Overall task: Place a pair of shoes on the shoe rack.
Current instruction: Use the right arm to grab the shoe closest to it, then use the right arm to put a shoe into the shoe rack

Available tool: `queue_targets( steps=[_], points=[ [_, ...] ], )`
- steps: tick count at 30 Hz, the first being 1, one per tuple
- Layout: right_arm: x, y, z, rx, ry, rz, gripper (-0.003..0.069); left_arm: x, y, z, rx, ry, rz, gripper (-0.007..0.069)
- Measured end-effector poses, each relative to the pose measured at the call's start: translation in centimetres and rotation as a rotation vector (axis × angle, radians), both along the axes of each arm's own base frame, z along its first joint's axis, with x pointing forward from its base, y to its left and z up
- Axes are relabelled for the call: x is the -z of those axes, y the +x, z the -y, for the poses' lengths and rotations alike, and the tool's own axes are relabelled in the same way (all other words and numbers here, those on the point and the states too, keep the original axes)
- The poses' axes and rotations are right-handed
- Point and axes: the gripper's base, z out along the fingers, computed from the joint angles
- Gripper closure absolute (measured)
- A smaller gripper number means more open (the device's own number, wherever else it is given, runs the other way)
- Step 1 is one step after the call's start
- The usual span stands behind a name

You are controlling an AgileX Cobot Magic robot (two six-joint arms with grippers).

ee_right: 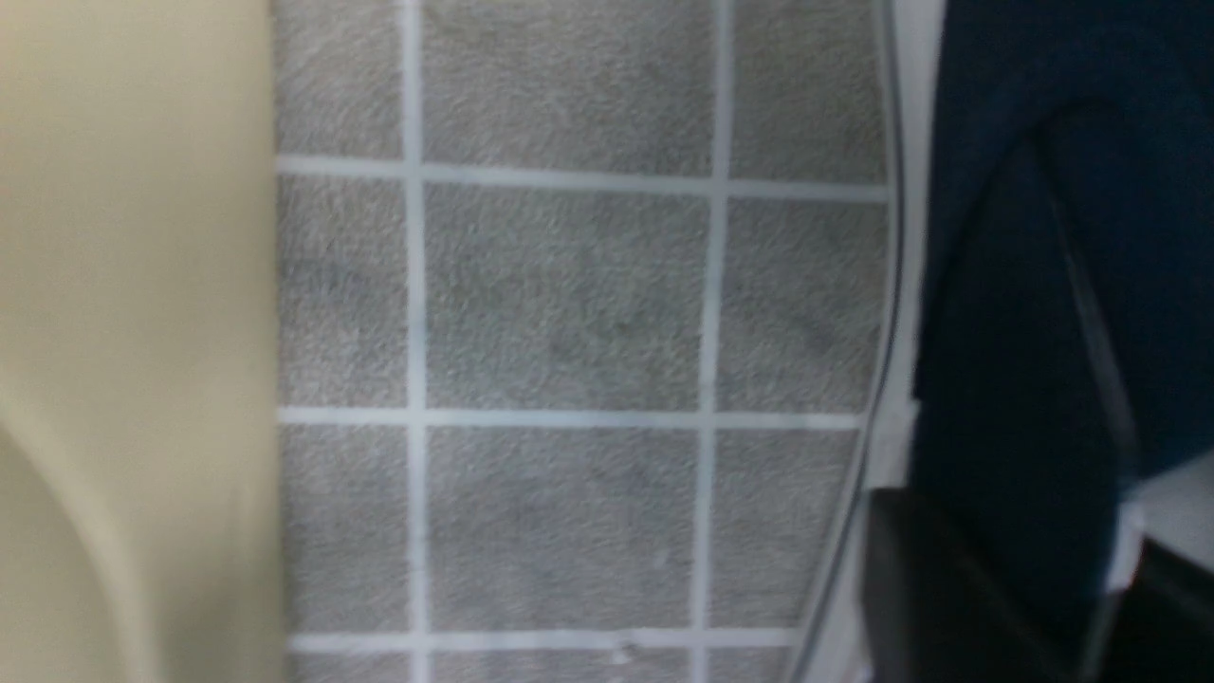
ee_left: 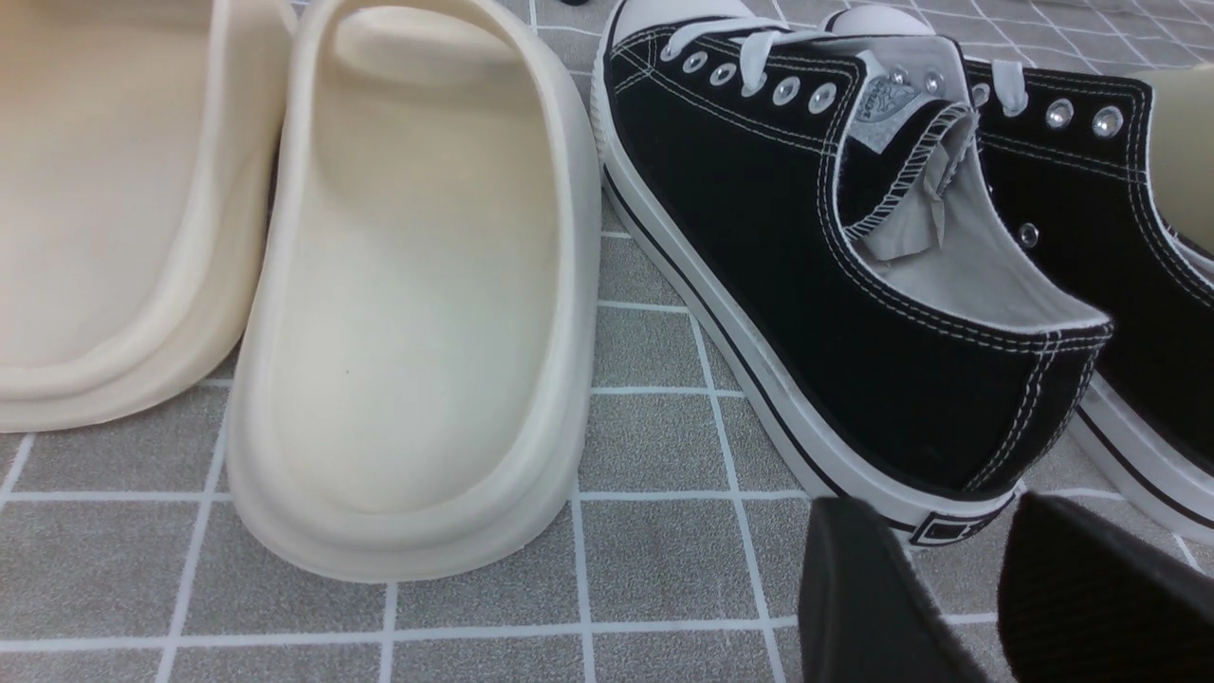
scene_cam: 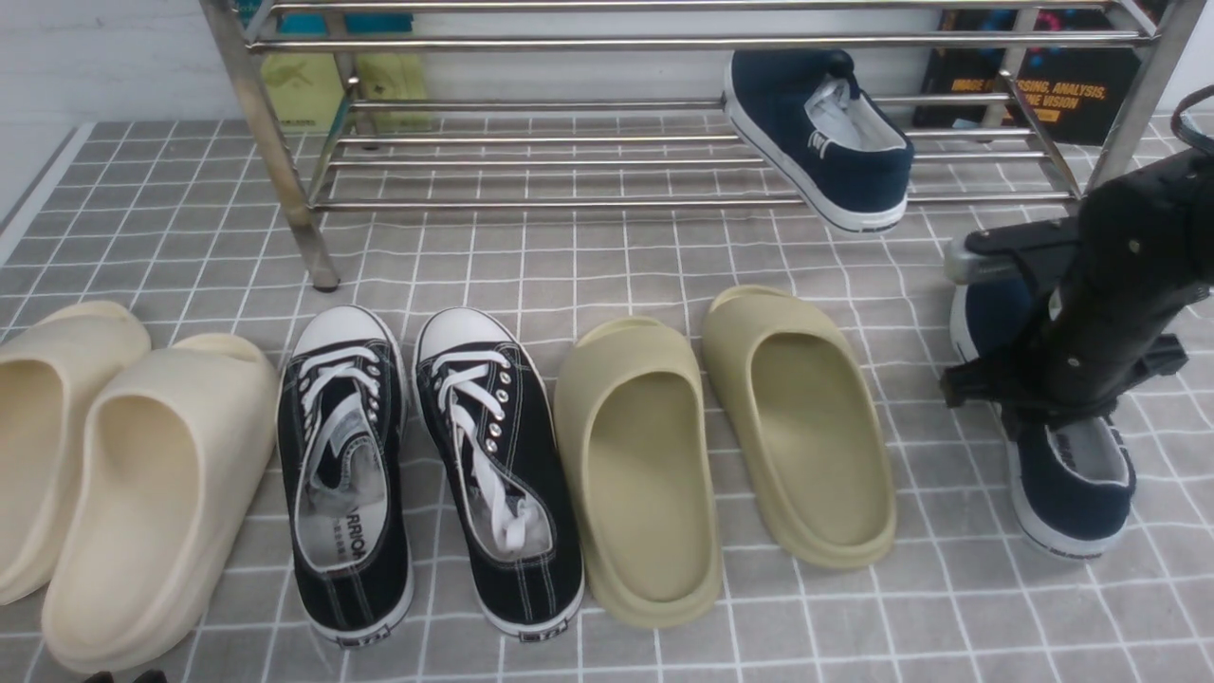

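One navy shoe (scene_cam: pixel 820 142) sits on the rack (scene_cam: pixel 569 43); the right gripper (scene_cam: pixel 1048 422) pinches the other shoe (scene_cam: pixel 1076 493), while the left gripper (ee_left: pixel 977 588) gapes empty.

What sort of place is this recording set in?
Likely a staged shoe-storage corner, perhaps in a lab: a steel shoe rack, foam slides and black lace-up sneakers lined up on a grey checked cloth, and an image-processing book behind the rack.

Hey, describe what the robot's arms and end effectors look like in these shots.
The right arm is matte black and blocky, dotted with small screws, with a silver-grey cylindrical piece on its side and a black cable looping above. The left end effector shows two plain black wedge-shaped fingers.
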Motion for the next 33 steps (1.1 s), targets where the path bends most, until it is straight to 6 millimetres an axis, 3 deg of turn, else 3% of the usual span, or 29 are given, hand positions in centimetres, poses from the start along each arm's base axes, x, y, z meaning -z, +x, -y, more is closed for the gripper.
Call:
queue_targets(
  steps=[1, 3, 4, 6, 7, 13, 18, 19, 20, 24, 33],
  points=[
    [-0.5, -0.3, 0.1, 0.000, -0.004, -0.001, 0.0623, 0.0, 0.0, 0.0, 0.000, 0.000, 0.000, 0.0386],
    [-1.4, -0.6, 0.3, -0.001, -0.012, 0.002, 0.0629, 0.0, 0.0, 0.0, 0.000, 0.000, 0.000, 0.0386],
    [-3.4, -1.0, 0.5, 0.002, -0.016, 0.021, 0.0629, 0.0, 0.0, 0.0, 0.000, 0.000, 0.000, 0.0386],
    [-4.6, -1.1, 0.5, 0.002, -0.014, 0.036, 0.0629, 0.0, 0.0, 0.0, 0.000, 0.000, 0.000, 0.0386],
    [-6.8, -1.2, 0.5, -0.011, -0.007, 0.071, 0.0629, 0.0, 0.0, 0.0, 0.000, 0.000, 0.000, 0.0386],
    [-11.1, 0.6, 0.2, -0.097, -0.033, 0.203, 0.0629, 0.0, 0.0, 0.0, 0.000, 0.000, 0.000, 0.0386],
    [-11.0, 4.3, -0.4, -0.138, -0.057, 0.267, 0.0629, 0.0, 0.0, 0.0, 0.000, 0.000, 0.000, 0.0386],
    [-10.7, 6.2, -0.7, -0.153, -0.073, 0.293, 0.0629, 0.0, 0.0, 0.0, 0.000, 0.000, 0.000, 0.0386],
    [-10.6, 6.4, -0.7, -0.156, -0.079, 0.295, 0.0629, 0.0, 0.0, 0.0, 0.000, 0.000, 0.000, 0.0386],
    [-9.7, 10.6, -0.9, -0.173, -0.151, 0.336, 0.0629, 0.0, 0.0, 0.0, 0.000, 0.000, 0.000, 0.0386],
    [-6.8, 15.5, -1.1, -0.268, -0.251, 0.392, 0.0629, 0.0, 0.0, 0.0, 0.000, 0.000, 0.000, 0.0386]
  ],
)
